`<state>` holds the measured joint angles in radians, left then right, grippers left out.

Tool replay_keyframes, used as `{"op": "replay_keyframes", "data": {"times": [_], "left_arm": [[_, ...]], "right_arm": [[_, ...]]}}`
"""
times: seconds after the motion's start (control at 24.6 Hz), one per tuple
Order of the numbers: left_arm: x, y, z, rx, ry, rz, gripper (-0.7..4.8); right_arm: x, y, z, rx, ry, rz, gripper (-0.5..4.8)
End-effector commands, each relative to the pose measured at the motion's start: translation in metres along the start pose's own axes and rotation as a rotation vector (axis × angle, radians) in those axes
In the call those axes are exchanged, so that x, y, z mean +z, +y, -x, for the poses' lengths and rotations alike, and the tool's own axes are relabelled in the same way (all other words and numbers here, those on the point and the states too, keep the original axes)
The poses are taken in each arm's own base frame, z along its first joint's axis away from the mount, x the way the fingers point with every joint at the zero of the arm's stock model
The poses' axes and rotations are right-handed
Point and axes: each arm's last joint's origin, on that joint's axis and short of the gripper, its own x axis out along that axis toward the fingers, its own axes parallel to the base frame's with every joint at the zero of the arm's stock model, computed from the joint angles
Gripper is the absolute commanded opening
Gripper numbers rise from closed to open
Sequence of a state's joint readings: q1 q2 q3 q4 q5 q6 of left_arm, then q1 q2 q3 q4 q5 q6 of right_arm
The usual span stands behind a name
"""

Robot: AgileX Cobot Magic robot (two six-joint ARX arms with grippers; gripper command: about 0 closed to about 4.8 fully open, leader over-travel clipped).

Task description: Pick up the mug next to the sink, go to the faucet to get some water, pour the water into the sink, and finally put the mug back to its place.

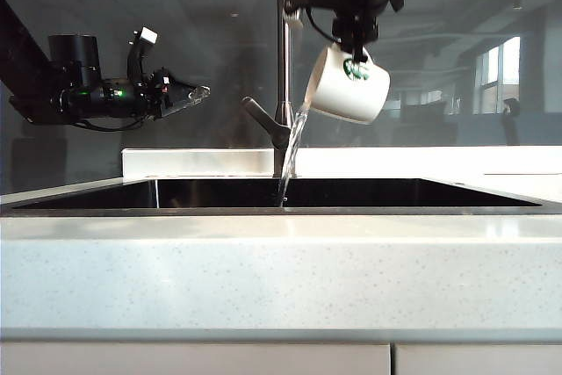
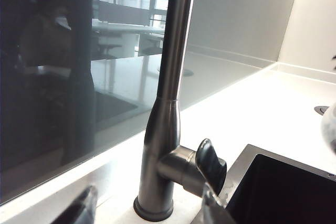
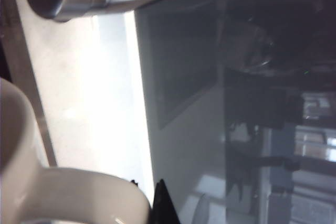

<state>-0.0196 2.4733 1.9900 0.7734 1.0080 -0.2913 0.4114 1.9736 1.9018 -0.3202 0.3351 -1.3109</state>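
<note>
One mug (image 1: 349, 83), one faucet (image 1: 282, 59), one sink (image 1: 281, 193), one stream of water (image 1: 292, 148) and two grippers are counted in the exterior view.

The mug is white ceramic, with a round green-and-white logo seen on its side just below the point where it is gripped. It is held in the air above the sink, just right of the faucet's upright pipe, and is tilted so that its mouth is turned down and to the left. From its lower lip a thin clear stream of water is poured; the stream runs down close beside the faucet's base and enters the dark basin near the middle. In the right wrist view the mug (image 3: 31, 182) is seen at close range as a pale curved wall and loop handle.

The right gripper (image 1: 355, 44) is placed at the top of the exterior view, right of the faucet, pointing downward, and its jaws are closed on the mug at the handle side.

The left gripper (image 1: 195, 92) is held in the air on the left, level and pointed toward the faucet but well apart from it; its jaws are spread and nothing is held between them. In the left wrist view the faucet (image 2: 167, 108) is shown as a slim brushed-steel pipe with an angled lever near its base, set on the pale counter (image 2: 273, 114) beside a corner of the sink (image 2: 278, 192).
</note>
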Motion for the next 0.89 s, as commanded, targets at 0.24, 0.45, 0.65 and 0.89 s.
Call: {"op": "replay_keyframes", "data": {"times": [0.24,0.45,0.65,0.89], "left_arm": [[0.007,0.001,0.003,-0.005,-0.01,0.02,2.51],[0.007,0.001,0.003,-0.011,-0.009,0.042,2.51],[0.008,0.0,0.004,-0.023,-0.008,0.039,2.51],[0.009,0.001,0.005,-0.022,-0.016,0.048,2.51]], "right_arm": [[0.006,-0.021,0.034,-0.034,-0.027,0.039,-0.05],[0.009,-0.026,0.043,-0.054,-0.041,0.11,-0.05],[0.009,-0.027,0.045,-0.066,-0.031,0.165,-0.05],[0.008,-0.028,0.045,-0.079,0.008,0.236,-0.05]]}}
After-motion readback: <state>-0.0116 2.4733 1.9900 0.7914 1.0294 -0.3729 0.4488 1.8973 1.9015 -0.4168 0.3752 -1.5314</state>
